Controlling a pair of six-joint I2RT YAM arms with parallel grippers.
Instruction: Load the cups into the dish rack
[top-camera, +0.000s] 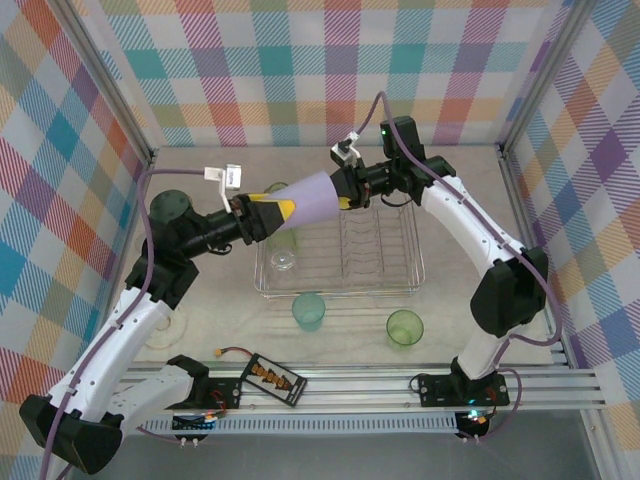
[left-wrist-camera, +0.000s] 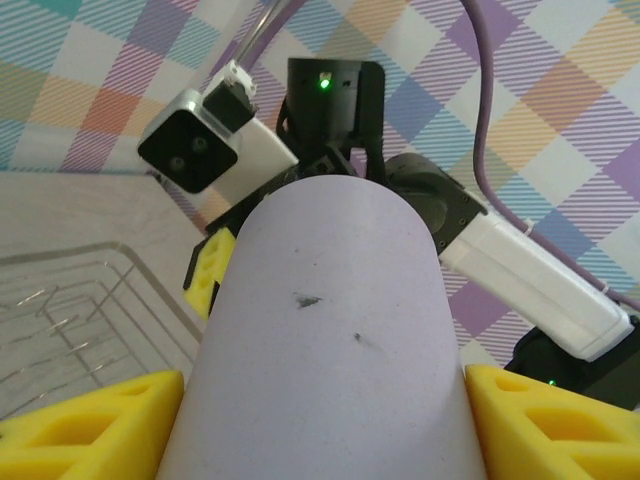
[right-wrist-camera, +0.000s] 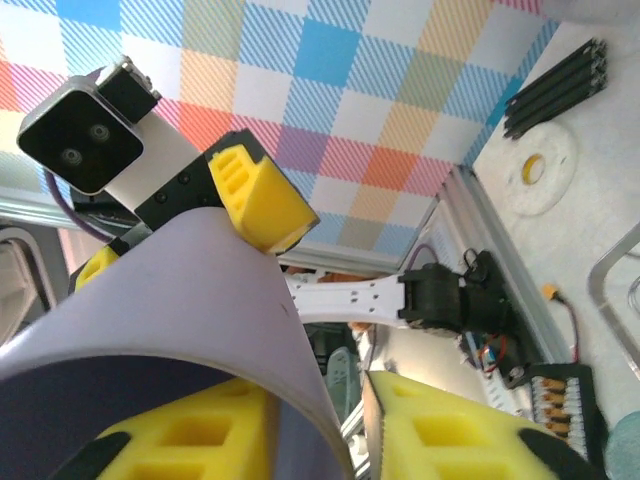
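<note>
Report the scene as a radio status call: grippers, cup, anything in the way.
Left gripper clamped on lilac cup, held over dish rack. Right gripper straddles its rim, jaws slightly parted. Clear cup in rack below; two green cups sit on table.

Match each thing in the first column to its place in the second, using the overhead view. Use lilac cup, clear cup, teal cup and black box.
Column 1
1. lilac cup
2. clear cup
3. teal cup
4. black box

Column 2
A. standing on the table, just in front of the dish rack
B. at the near rail
C. up in the air between the left pincer and the right pincer
D. inside the dish rack

Pairs: 1-C, 2-D, 3-A, 4-B
</note>
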